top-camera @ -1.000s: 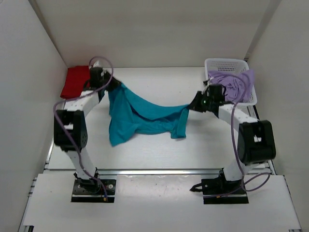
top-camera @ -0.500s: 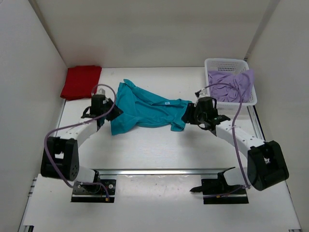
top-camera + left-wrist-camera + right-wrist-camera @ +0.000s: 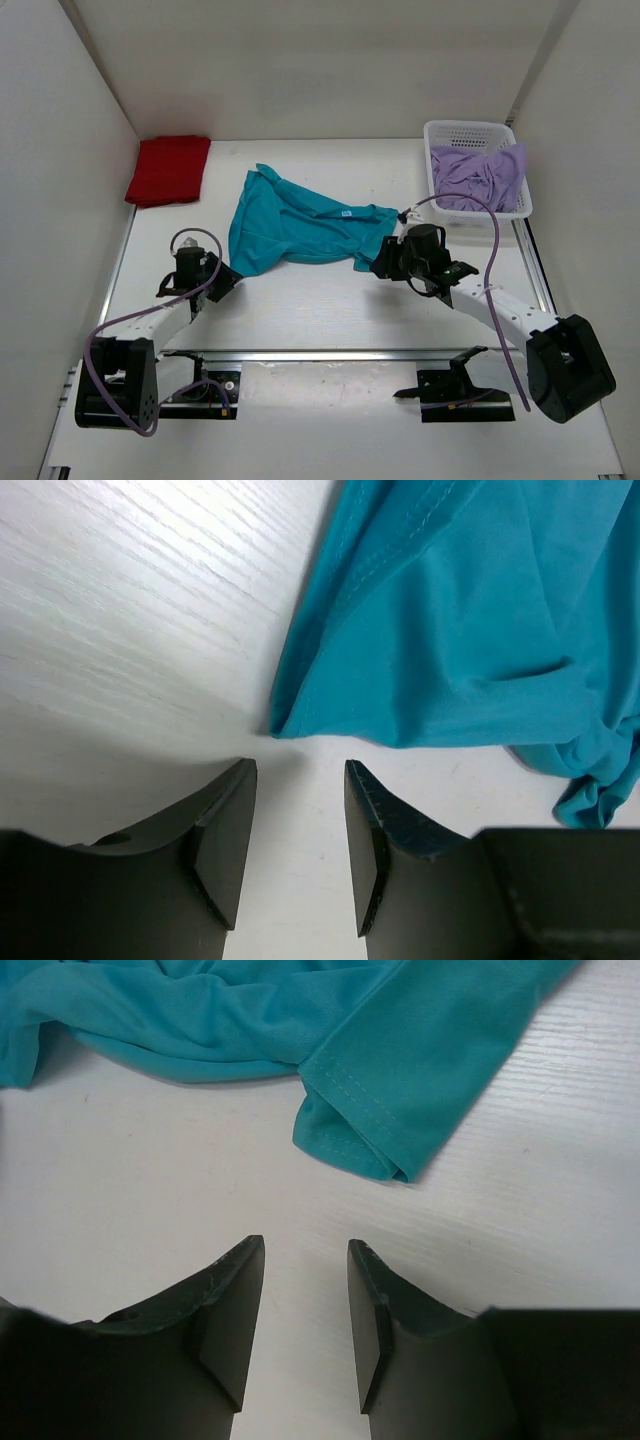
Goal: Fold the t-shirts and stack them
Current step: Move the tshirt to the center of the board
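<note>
The teal-blue t-shirt (image 3: 300, 228) lies crumpled and spread across the middle of the table, seen also in the left wrist view (image 3: 470, 610) and the right wrist view (image 3: 300, 1020). My left gripper (image 3: 222, 282) (image 3: 300, 810) is open, just short of the shirt's lower left corner, with bare table between its fingers. On the other side my right gripper (image 3: 382, 262) (image 3: 303, 1295) stands open a little below the shirt's right sleeve, holding nothing. The red t-shirt (image 3: 168, 168) rests folded at the back left. The lavender t-shirt (image 3: 480, 178) sits bunched in the basket.
The white mesh basket (image 3: 470, 130) stands at the back right, against the right wall. White walls close off the table at the back and both sides. A metal rail (image 3: 330, 354) runs along the near edge in front of the arm bases.
Both grippers have let go of the teal-blue shirt and pulled back toward the near edge. The shirt dropped from hanging between them to lying on the table.
</note>
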